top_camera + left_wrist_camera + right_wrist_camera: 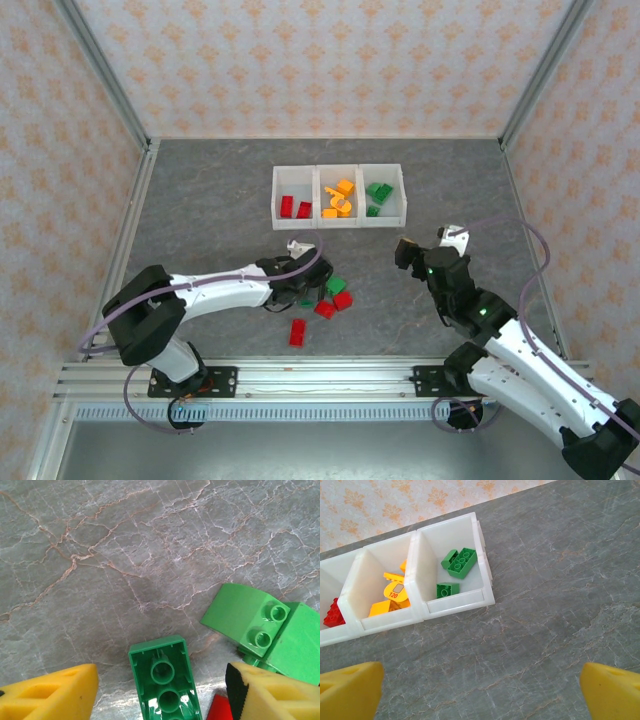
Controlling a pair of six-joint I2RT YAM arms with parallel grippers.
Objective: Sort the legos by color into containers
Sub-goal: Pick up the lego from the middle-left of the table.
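Number "120" in red on a round orange-yellow lego (pixel 394 593), lying in the middle container (pixel 390 623)

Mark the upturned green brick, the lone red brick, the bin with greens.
upturned green brick (pixel 165 682): left wrist view, hollow underside.
lone red brick (pixel 297 332): top view, centre.
bin with greens (pixel 456 601): right wrist view, front wall.

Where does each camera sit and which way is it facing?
Top external: fixed above and behind, looking down on the table, bins and loose bricks; left arm and right arm show.
Left wrist: on the left arm, looking down at a green brick between its open yellow jaws.
Right wrist: on the right arm, facing forward and down at the bins; open jaws at bottom corners.
Shared: top and right wrist both show the bins.
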